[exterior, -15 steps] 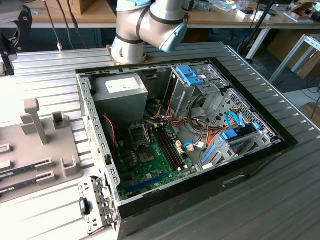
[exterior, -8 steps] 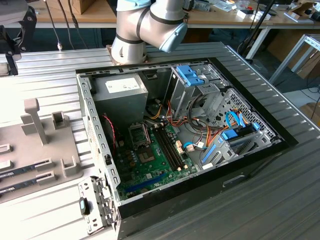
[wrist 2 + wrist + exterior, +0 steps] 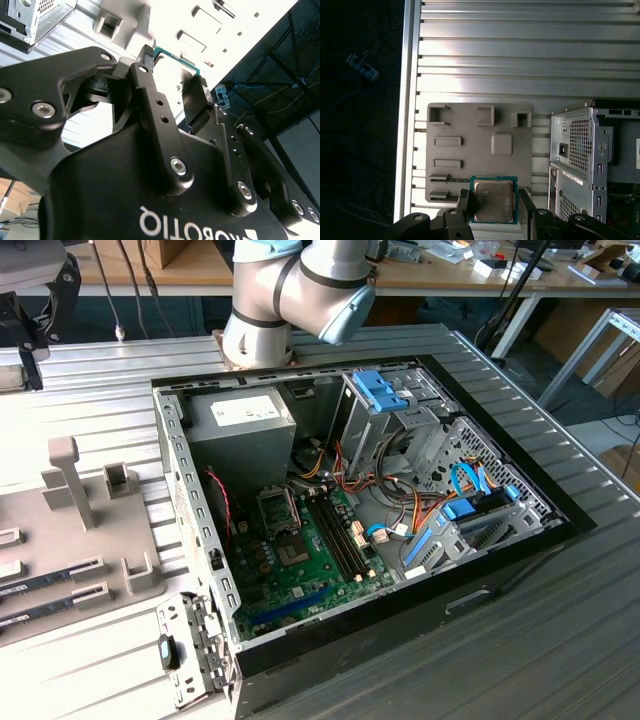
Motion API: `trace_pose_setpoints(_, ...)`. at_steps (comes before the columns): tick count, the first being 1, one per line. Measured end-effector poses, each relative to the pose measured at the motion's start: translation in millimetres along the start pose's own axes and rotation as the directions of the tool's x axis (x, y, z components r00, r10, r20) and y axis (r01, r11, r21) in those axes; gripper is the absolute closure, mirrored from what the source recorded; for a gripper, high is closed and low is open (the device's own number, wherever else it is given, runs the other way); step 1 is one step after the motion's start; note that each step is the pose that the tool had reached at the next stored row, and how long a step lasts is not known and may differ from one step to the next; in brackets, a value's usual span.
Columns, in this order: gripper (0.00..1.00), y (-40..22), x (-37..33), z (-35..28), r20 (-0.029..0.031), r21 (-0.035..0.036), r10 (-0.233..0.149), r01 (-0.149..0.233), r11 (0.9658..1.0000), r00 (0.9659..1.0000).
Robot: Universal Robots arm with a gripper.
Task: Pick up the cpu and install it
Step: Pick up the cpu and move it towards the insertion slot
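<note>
The cpu (image 3: 493, 201), a silver-grey square with a thin green rim, sits between my gripper's (image 3: 493, 205) two black fingers (image 3: 462, 204), which are shut on its opposite edges. It hangs over the near edge of the grey holder plate (image 3: 470, 125) and looks larger than the plate's square pocket (image 3: 501, 144), so it is lifted off it. In the second wrist view the cpu's green edge (image 3: 176, 56) shows between the fingertips (image 3: 145, 54). In the exterior view the motherboard (image 3: 300, 560) lies inside the open computer case (image 3: 500, 550), with its socket (image 3: 279, 510) near the power supply.
The grey holder plate (image 3: 90, 540) lies on the ribbed metal table (image 3: 120, 410) at the exterior view's left, with memory sticks (image 3: 50, 585) in its slots. The arm's base (image 3: 256, 335) stands behind the case. Drive cages and cables (image 3: 420, 470) crowd the case's right half.
</note>
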State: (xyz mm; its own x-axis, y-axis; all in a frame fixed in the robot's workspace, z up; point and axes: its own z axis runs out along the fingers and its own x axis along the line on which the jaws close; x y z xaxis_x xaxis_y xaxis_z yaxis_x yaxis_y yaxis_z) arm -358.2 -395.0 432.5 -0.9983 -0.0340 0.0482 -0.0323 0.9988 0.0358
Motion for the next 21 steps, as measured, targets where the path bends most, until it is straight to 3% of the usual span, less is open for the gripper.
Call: trace_pose_setpoints(21,0.53,-0.5,-15.9,-0.2,0.0,0.0,0.0,0.0,1.0,1.0)
